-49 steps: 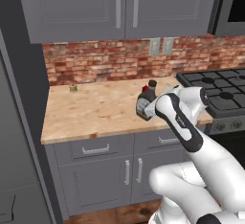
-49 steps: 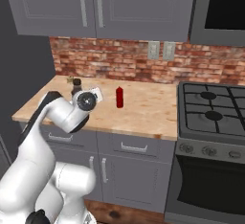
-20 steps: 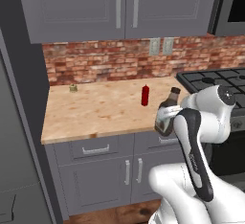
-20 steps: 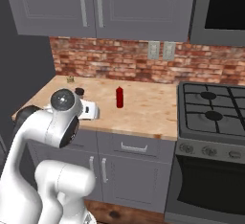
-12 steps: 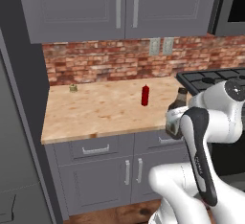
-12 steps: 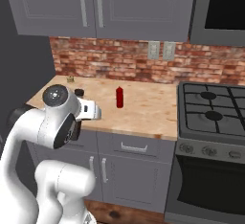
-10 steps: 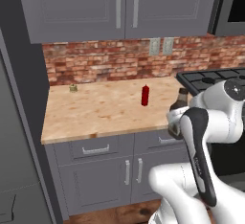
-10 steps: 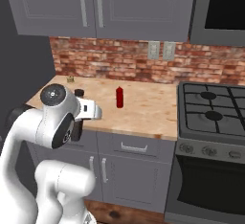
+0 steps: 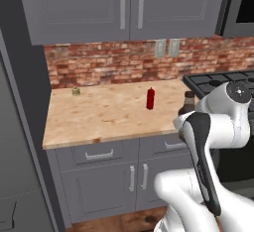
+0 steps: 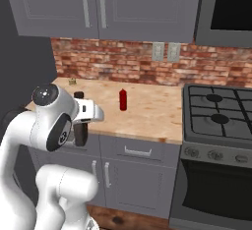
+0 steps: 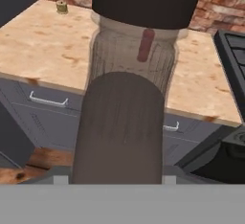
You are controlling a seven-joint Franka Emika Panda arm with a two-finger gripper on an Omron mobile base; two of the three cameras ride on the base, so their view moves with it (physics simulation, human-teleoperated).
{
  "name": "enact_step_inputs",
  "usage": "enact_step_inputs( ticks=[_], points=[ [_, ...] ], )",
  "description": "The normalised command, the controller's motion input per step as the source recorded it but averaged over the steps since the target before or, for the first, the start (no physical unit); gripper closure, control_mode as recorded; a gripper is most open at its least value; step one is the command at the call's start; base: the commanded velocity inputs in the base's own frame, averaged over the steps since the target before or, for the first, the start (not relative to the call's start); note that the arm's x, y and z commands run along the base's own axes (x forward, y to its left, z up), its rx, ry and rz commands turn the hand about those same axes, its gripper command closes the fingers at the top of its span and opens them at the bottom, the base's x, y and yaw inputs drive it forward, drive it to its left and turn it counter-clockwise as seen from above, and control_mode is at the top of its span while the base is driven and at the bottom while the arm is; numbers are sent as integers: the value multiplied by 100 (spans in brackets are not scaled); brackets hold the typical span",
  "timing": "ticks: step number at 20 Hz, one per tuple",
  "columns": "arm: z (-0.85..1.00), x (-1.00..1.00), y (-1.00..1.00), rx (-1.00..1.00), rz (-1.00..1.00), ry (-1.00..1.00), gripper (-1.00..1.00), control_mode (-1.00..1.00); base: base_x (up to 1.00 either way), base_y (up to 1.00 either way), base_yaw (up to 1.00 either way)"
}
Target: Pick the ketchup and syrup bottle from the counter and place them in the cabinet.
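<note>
Left base view gives me the counter [image 9: 99, 114], tan butcher-block under a brick backsplash [image 9: 109, 65] and grey wall cabinets [image 9: 124, 8], with the stove [image 10: 216, 111] at three o'clock. The ketchup [image 9: 150, 98] stands upright mid-counter; a small jar [image 9: 76, 91] sits at ten o'clock by the wall. The gripper [image 10: 81, 126] is clamped on the syrup bottle [image 11: 122, 122] (lifted off the wood, in front of the counter edge), which blocks most of my hand view.
</note>
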Motion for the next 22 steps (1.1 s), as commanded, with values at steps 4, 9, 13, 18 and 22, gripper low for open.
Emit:
enact_step_inputs(
  ticks=[4,9,13,18,22],
  points=[
    [0,0,0,0,0,0,100,100,-61,0,0],
    [0,0,0,0,0,0,100,100,-97,12,0],
    [0,0,0,0,0,0,100,100,-100,31,0],
    [0,0,0,0,0,0,100,100,-93,61,0],
    [0,0,0,0,0,0,100,100,-49,97,0]
  ],
)
